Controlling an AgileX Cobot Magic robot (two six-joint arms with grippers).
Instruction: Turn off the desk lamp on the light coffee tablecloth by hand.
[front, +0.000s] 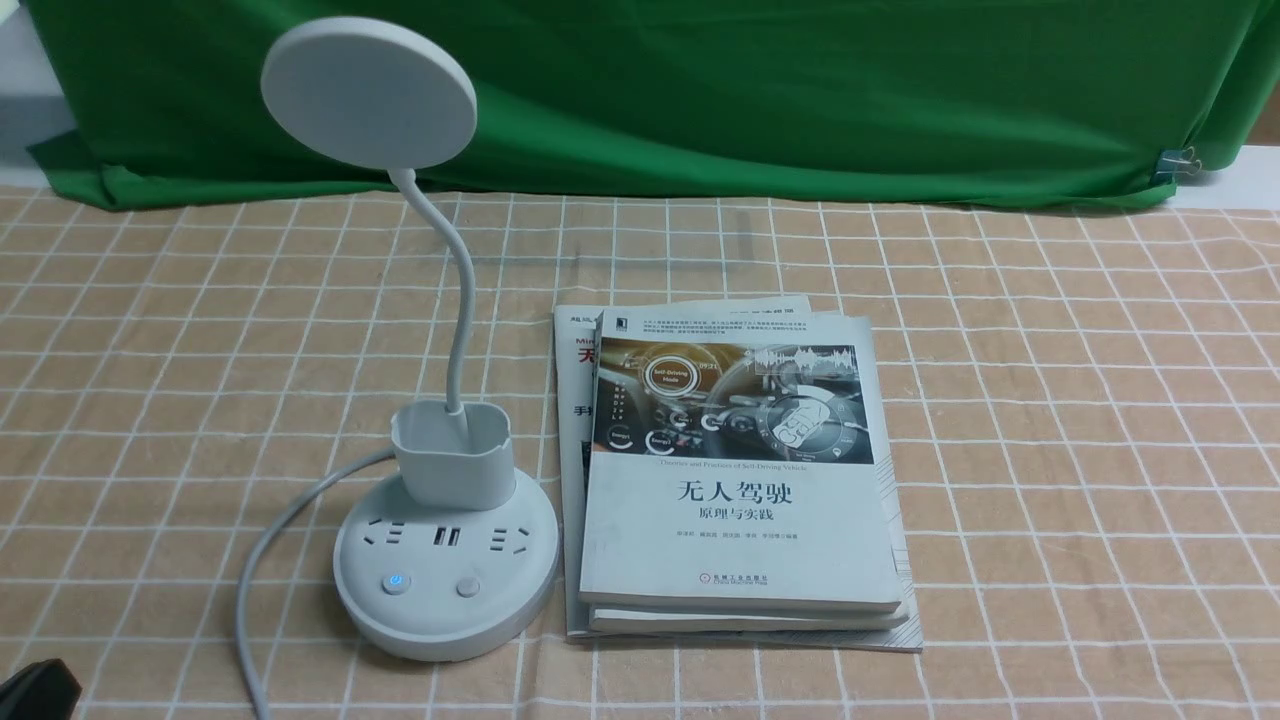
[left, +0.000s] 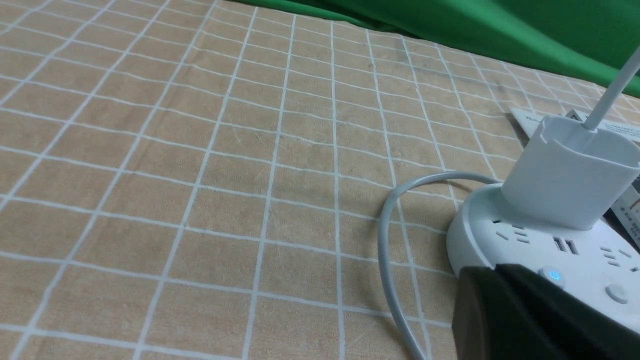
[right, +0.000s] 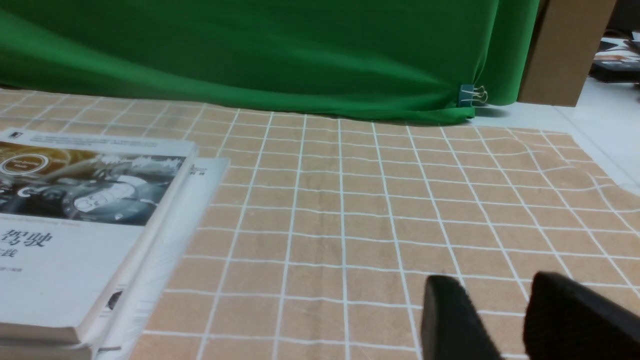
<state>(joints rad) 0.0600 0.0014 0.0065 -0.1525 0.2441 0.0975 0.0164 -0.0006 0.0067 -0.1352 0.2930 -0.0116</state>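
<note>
The desk lamp (front: 440, 480) stands left of centre on the light coffee tablecloth (front: 1050, 420), buttons facing near for easy pressing. The left tool (left: 520, 310) sits just beside its base, closed. The right tool (right: 505, 320) waits parted, well apart.

The lamp (front: 440, 520) was white, one button (front: 396, 583) glowing blue; the tablecloth (front: 1050, 400) was tan with white grid lines; the backdrop (front: 800, 90) green.
</note>
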